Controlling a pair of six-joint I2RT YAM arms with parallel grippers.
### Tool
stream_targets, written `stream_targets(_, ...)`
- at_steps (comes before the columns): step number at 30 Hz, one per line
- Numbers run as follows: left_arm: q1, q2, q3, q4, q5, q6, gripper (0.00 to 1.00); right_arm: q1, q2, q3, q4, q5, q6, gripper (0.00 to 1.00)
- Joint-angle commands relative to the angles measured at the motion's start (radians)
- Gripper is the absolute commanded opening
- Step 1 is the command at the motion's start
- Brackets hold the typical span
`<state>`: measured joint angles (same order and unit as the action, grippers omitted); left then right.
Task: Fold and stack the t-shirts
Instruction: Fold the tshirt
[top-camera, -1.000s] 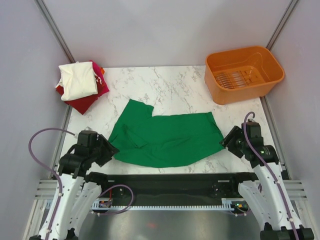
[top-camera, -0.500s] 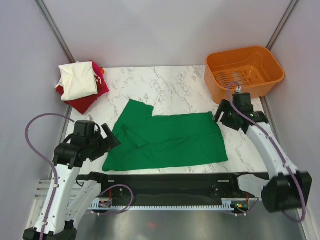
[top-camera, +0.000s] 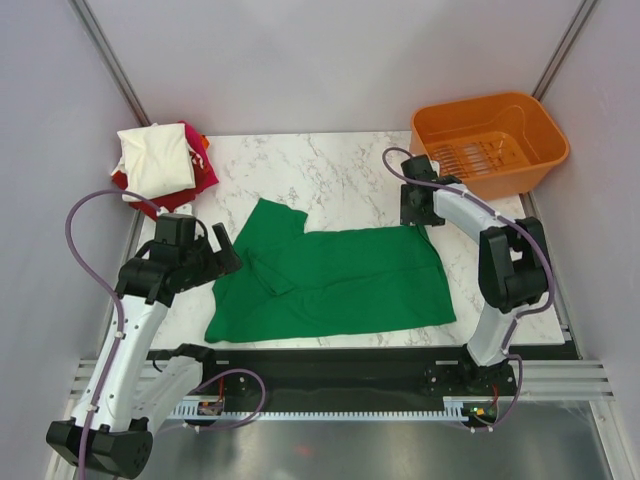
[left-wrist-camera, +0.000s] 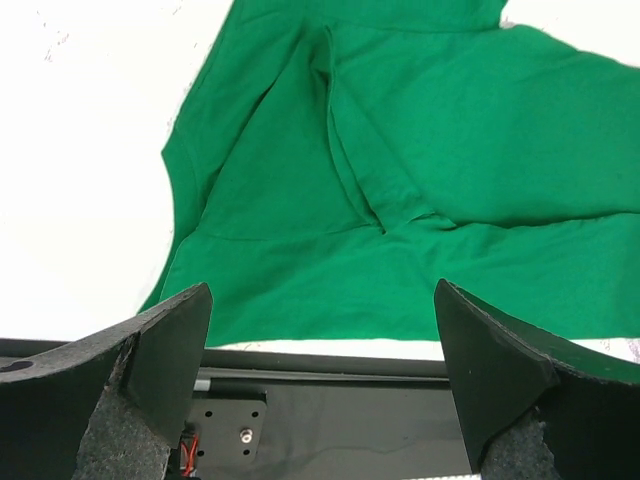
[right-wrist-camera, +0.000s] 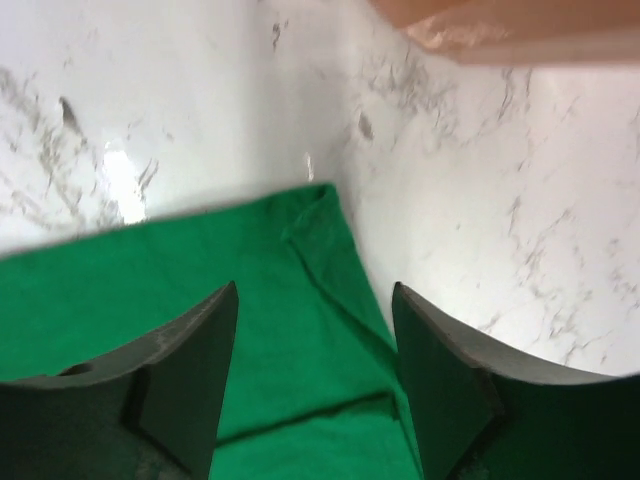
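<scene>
A bright green t-shirt (top-camera: 335, 280) lies folded in half lengthwise on the marble table (top-camera: 340, 170), one sleeve pointing to the far left. It fills the left wrist view (left-wrist-camera: 400, 180) and the lower part of the right wrist view (right-wrist-camera: 200, 330). My left gripper (top-camera: 222, 258) is open and empty just left of the shirt's sleeve side. My right gripper (top-camera: 413, 208) is open and empty above the shirt's far right corner (right-wrist-camera: 320, 195). A stack of folded shirts, cream-white (top-camera: 155, 160) on top of red (top-camera: 165, 205), with a bit of orange at its far edge, sits at the table's far left corner.
An orange plastic basket (top-camera: 488, 147) stands at the far right, just beyond my right gripper; its rim shows in the right wrist view (right-wrist-camera: 520, 30). The black mounting rail (top-camera: 340, 365) runs along the table's near edge. Grey walls enclose the table.
My right arm has swung from the shirt's near right corner to its far right corner. My left gripper has moved away from the near edge toward the sleeve. The shirt's near edge now lies straighter.
</scene>
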<state>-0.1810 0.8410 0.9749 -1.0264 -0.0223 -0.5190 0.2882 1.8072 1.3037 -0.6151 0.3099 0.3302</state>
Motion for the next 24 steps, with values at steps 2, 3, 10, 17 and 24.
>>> stream_targets(2, 0.0, -0.007, -0.01, 0.058, 0.018, 0.045, 1.0, -0.003, 0.081, 0.08, 0.032, 0.083, -0.037, 0.65)
stream_targets(3, 0.0, -0.003, -0.012, 0.06, 0.018, 0.043, 1.0, -0.001, 0.09, 0.083, 0.037, 0.08, -0.036, 0.64)
stream_targets(10, -0.002, -0.005, -0.013, 0.063, 0.018, 0.04, 1.0, -0.001, 0.135, 0.085, 0.057, 0.08, -0.025, 0.58)
stream_targets(17, -0.002, 0.001, -0.013, 0.061, 0.018, 0.04, 1.0, -0.001, 0.127, 0.033, 0.078, 0.086, -0.019, 0.43)
stream_targets(24, -0.002, 0.009, -0.013, 0.061, 0.018, 0.04, 1.0, -0.009, 0.121, 0.009, 0.089, 0.095, -0.019, 0.13)
